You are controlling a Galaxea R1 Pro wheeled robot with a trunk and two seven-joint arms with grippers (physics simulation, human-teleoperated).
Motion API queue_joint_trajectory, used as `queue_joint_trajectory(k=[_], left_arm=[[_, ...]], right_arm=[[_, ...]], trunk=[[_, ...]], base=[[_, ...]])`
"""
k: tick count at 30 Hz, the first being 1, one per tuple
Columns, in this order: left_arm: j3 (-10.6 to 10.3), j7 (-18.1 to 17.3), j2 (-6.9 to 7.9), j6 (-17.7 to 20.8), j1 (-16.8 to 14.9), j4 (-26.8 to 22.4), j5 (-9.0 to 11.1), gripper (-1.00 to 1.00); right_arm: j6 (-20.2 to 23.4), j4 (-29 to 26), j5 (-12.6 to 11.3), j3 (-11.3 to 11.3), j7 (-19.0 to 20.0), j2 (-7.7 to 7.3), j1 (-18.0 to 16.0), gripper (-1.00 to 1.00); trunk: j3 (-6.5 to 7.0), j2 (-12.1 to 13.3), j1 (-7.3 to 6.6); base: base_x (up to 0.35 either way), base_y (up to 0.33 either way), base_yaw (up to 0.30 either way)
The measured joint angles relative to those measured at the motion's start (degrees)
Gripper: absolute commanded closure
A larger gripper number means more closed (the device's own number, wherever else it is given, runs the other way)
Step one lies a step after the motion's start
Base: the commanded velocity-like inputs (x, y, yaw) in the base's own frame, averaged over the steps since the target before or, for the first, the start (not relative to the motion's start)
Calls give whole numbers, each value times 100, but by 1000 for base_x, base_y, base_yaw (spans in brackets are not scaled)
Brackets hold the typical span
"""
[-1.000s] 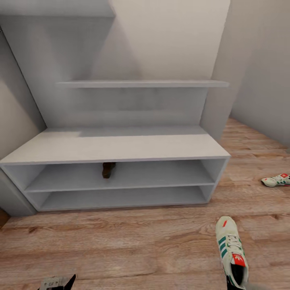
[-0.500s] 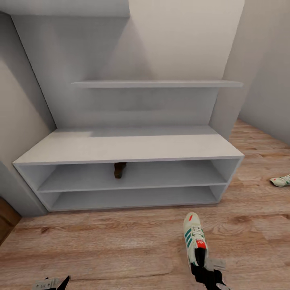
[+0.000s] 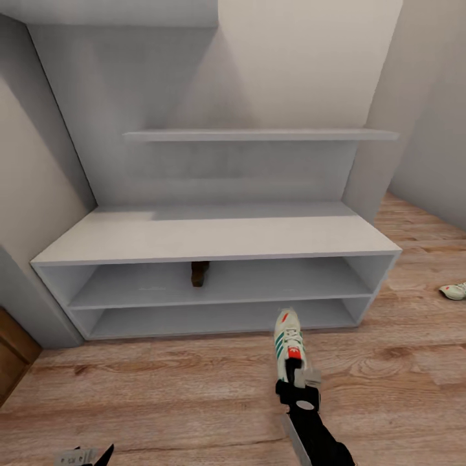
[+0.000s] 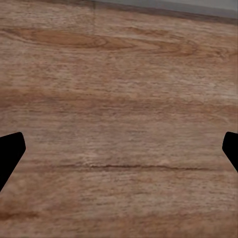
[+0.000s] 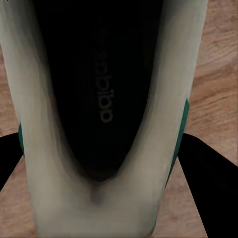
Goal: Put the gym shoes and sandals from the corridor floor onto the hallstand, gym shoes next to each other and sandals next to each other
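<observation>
Right pincer (image 3: 296, 374) grips one gym shoe (image 3: 288, 343) by its heel, fingers (image 5: 201, 173) pressed against both sides, holding it toe-forward above the corridor floor (image 3: 162, 395) just in front of the hallstand (image 3: 213, 236). Left pincer (image 3: 87, 456) hangs low over bare planks with its fingers spread wide and nothing between them. One brown sandal (image 3: 199, 272) sits on the hallstand's upper shelf tier, and the other gym shoe (image 3: 453, 290) lies on the floor well off to the right
</observation>
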Motion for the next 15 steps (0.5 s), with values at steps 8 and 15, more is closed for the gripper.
queue_joint_trajectory(k=[8, 15], left_arm=[[-30, 2, -16, 1, 0, 6, -4, -100], [-42, 2, -22, 1, 0, 4, -8, -100]], right_arm=[[173, -523, -20, 384, -100, 19, -150, 100], [642, -954, -24, 435, -98, 19, -160, 100]], trunk=[[0, 0, 0], [0, 0, 0]], base=[[0, 0, 0], [0, 0, 0]])
